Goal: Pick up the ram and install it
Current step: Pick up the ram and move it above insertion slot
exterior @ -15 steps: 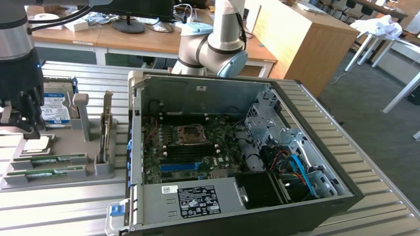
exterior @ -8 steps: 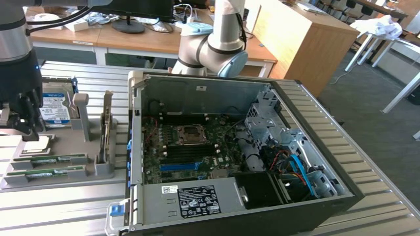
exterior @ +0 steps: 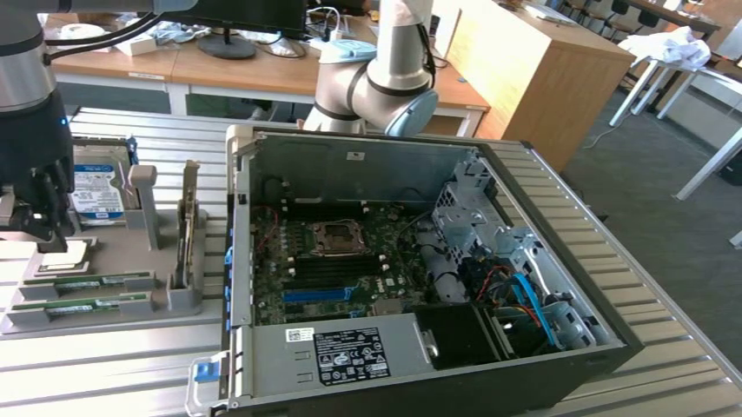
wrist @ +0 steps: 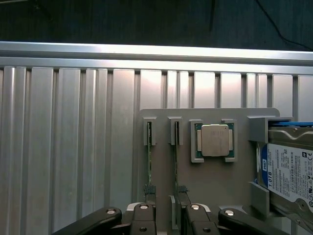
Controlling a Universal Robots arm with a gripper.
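Note:
Two green sticks lie edge-up in slots of a grey holder. I take the one nearer the processor for the ram, also seen in the exterior view as the ram; its look-alike lies in the neighbouring slot. My gripper hangs open over one end of the sticks. One fingertip is above the look-alike and the other fingertip is just beside the ram. Nothing is held. In the exterior view the gripper stands over the holder at the far left.
On the holder, a processor sits beside the ram, and a blue-labelled hard drive stands beyond it. An open computer case with its motherboard lies at the exterior view's middle. A second robot arm stands behind the case.

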